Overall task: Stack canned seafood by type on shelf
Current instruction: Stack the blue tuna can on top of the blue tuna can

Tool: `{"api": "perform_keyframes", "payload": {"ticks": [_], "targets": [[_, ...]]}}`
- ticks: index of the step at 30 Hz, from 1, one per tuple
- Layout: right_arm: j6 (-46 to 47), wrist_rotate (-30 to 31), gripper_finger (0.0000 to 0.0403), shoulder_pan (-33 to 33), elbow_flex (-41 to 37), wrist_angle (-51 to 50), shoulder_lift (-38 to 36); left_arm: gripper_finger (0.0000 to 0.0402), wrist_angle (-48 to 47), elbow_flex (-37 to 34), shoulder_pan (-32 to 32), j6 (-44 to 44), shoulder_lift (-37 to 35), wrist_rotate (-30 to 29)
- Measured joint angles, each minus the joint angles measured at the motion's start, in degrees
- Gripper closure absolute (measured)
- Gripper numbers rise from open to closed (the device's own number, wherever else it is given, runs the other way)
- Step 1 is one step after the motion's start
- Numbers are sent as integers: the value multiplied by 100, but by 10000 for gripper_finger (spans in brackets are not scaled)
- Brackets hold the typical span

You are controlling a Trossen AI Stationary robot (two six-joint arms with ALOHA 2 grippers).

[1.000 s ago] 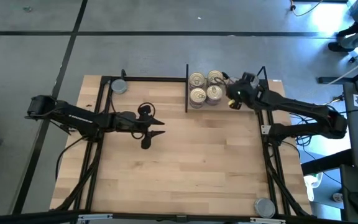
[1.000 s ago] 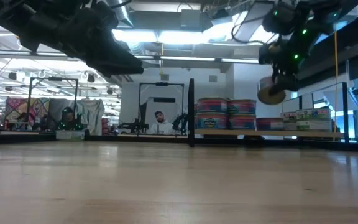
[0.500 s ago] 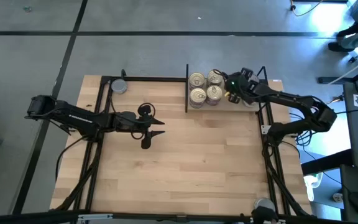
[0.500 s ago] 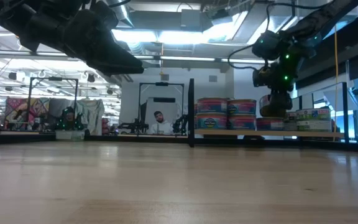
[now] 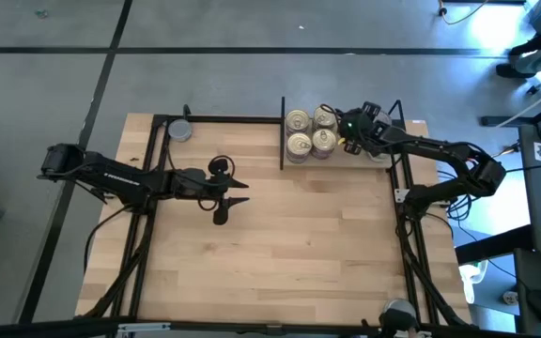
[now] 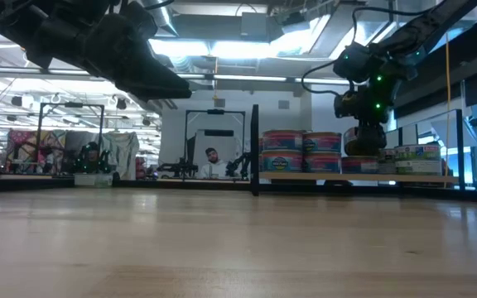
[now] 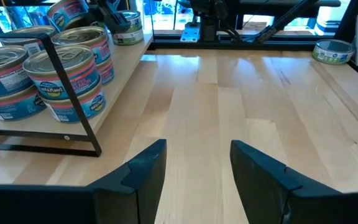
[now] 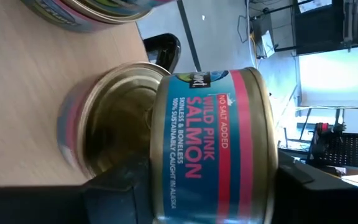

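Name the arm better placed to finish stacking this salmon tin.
Right. The right gripper holds the salmon tin at the shelf, just above another tin. The left gripper hovers open mid-table, holding nothing.

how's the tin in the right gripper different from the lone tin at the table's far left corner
The held salmon tin hangs in the right gripper above another tin, right of the divider; the lone tin sits flat on the table, untouched. The held tin joins the stacked gold-lidded tins; the lone tin stands apart with a duller grey lid. Both are low round cans.
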Motion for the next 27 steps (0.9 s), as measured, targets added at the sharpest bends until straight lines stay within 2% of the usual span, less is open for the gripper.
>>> {"api": "perform_keyframes", "payload": {"ticks": [6,13,18,21,27], "targets": [[5,-193,164,0,0,-36,0,226,-52,0,0,-31,0,0],[46,-237,138,7,17,-145,0,226,-52,0,-4,-35,0,2],[288,-338,131,7,361,-797,0,226,-60,0,-4,-37,0,2],[546,-672,131,4,592,-1130,0,226,-62,0,-4,-38,0,3],[751,-891,130,4,796,-1409,0,226,-78,0,-4,-45,0,4]]}}
